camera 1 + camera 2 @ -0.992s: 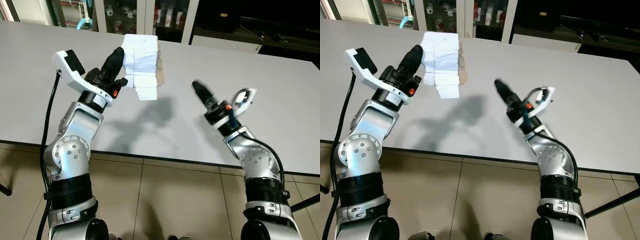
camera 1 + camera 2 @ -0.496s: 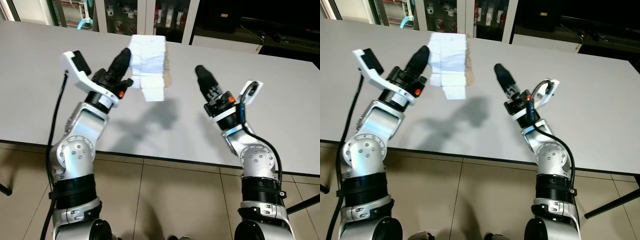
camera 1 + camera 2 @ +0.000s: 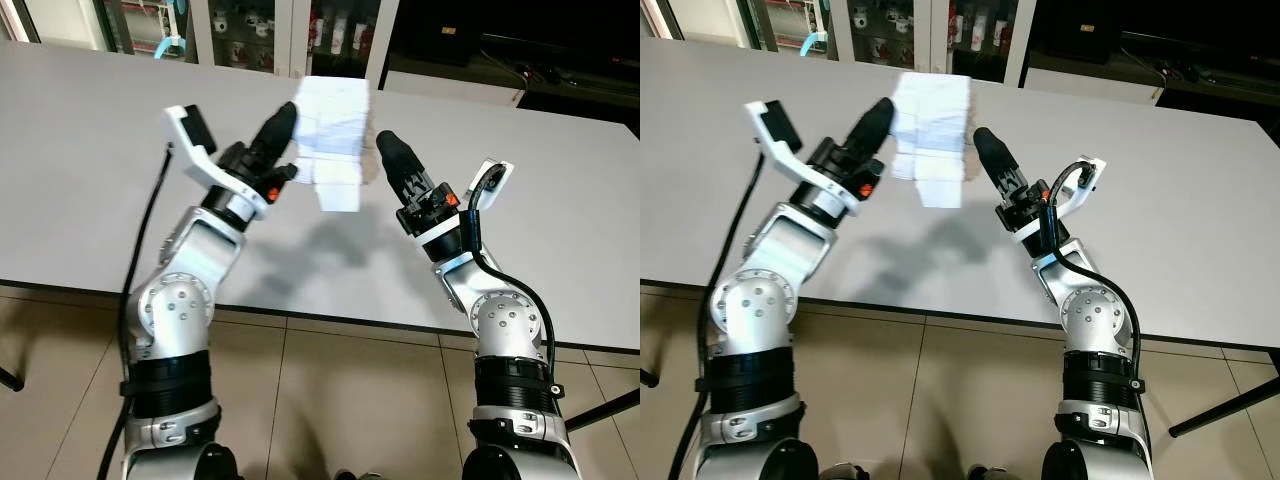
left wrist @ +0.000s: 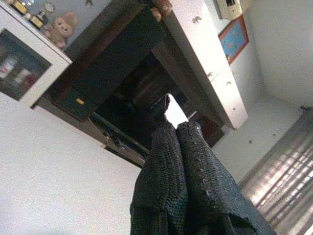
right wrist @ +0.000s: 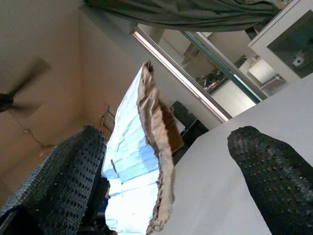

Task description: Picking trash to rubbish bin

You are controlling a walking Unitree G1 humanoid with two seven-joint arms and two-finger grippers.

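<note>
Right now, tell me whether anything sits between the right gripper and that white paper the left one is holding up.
Nothing visible does. The left gripper holds the white paper above the table, and the right gripper is open just beside the paper's edge.

Wide pale grey desk point(image 3: 90, 180) is spanning the head views, its dark-lined front edge running across above a beige tiled floor point(image 3: 330, 400). Soft shadows are falling on the desk top near its middle. A black desk leg point(image 3: 1225, 405) is angling down toward the floor at right.
</note>
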